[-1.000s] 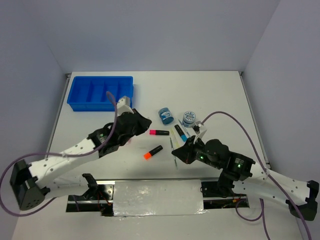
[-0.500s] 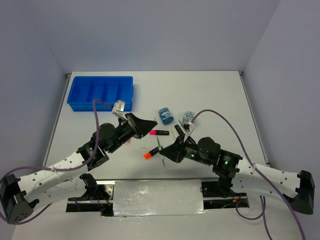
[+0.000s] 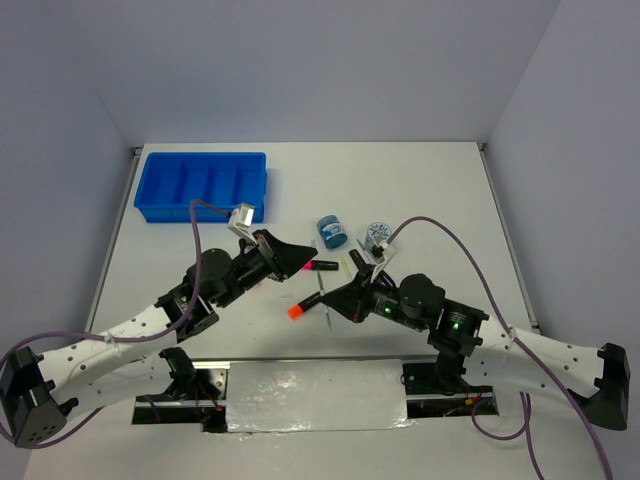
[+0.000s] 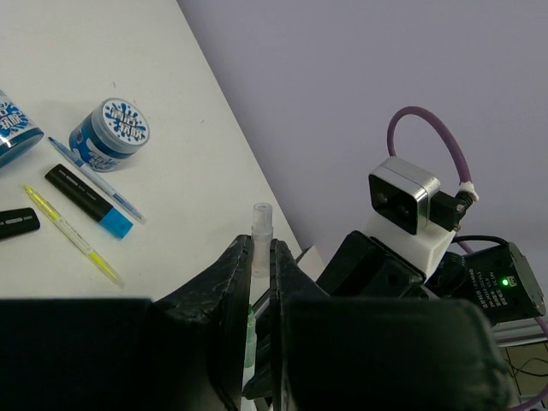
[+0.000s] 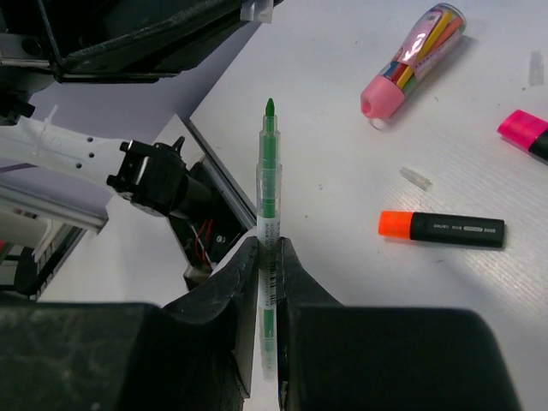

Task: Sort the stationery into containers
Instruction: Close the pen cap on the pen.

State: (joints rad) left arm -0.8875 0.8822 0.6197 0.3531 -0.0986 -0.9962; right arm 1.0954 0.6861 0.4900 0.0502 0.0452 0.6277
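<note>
My right gripper (image 5: 268,244) is shut on a thin green pen (image 5: 269,205) and holds it above the table, tip toward the left arm; they also show in the top view, gripper (image 3: 338,299), pen (image 3: 322,297). My left gripper (image 4: 261,248) is shut on a small clear pen cap (image 4: 261,224), close to the pen's tip; in the top view it (image 3: 306,267) hangs over the pink-ended marker (image 3: 324,266). The orange-ended marker (image 3: 303,306) lies below it. The pink tube (image 5: 413,58) lies on the table. The blue tray (image 3: 200,186) stands at the far left.
Two round blue jars (image 3: 331,232) (image 3: 378,236) are right of centre. A blue-ended marker (image 4: 88,200), a yellow pen (image 4: 73,235) and a blue pen (image 4: 96,180) lie near them. A small clear piece (image 5: 415,177) lies by the orange marker (image 5: 441,227).
My right gripper has carried the green pen to the left. My left arm has swung its gripper right, toward the pen's tip, and the two now nearly meet.
</note>
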